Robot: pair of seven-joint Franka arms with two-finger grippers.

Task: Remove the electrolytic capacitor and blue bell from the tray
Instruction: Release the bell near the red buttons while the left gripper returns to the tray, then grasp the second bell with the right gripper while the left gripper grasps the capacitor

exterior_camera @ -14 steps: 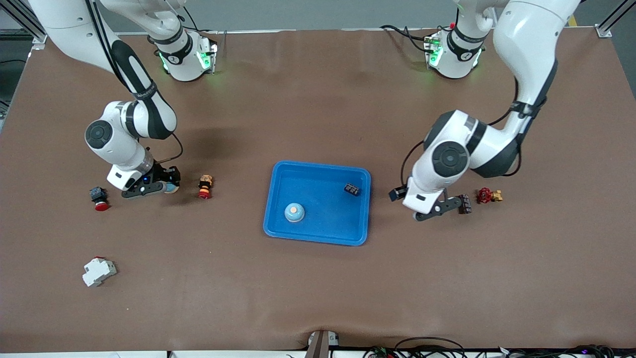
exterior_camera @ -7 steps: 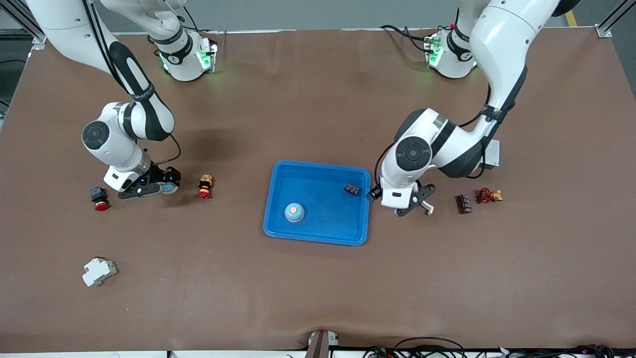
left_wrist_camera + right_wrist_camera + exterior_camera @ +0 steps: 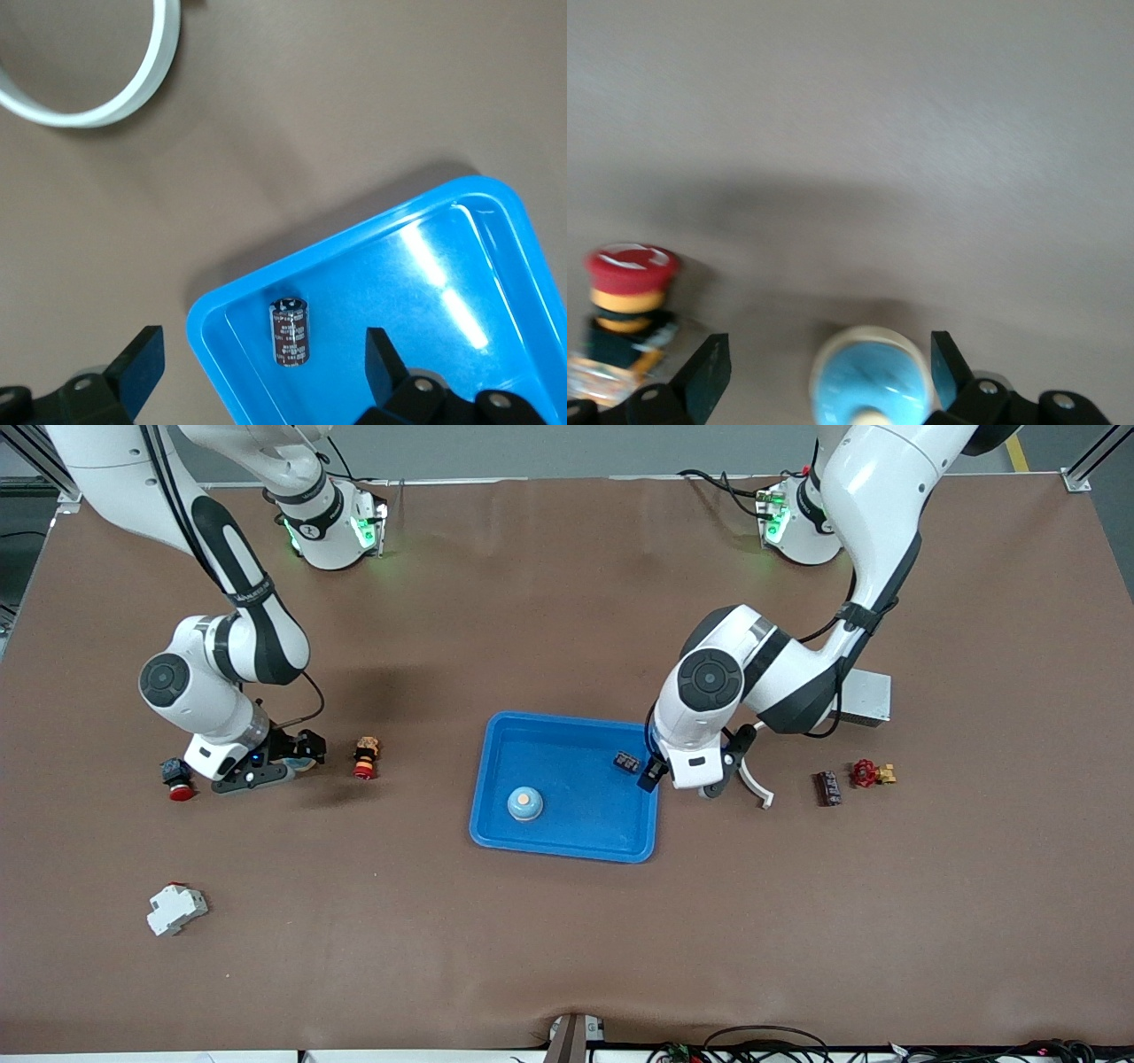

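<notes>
A blue tray (image 3: 567,849) in the middle of the table holds a blue bell (image 3: 524,803) and a dark capacitor (image 3: 627,762). My left gripper (image 3: 660,773) hangs open over the tray's corner toward the left arm's end. In the left wrist view that capacitor (image 3: 290,330) lies in the tray (image 3: 425,292) under the open left gripper (image 3: 263,363). My right gripper (image 3: 282,764) is low and open around a second blue bell (image 3: 306,761) on the table. That bell (image 3: 868,382) sits between the fingers (image 3: 709,367) of the right gripper (image 3: 824,367), apart from both.
Another dark capacitor (image 3: 827,788), a red and yellow part (image 3: 868,773), a white curved strip (image 3: 755,785) and a grey box (image 3: 864,698) lie toward the left arm's end. A red-capped button (image 3: 365,757), a black and red button (image 3: 175,778) and a white breaker (image 3: 175,908) lie toward the right arm's end.
My left gripper has moved, empty, from beside the capacitor on the table to over the tray's corner. The right hand has shifted slightly toward the black and red button; its bell stayed put.
</notes>
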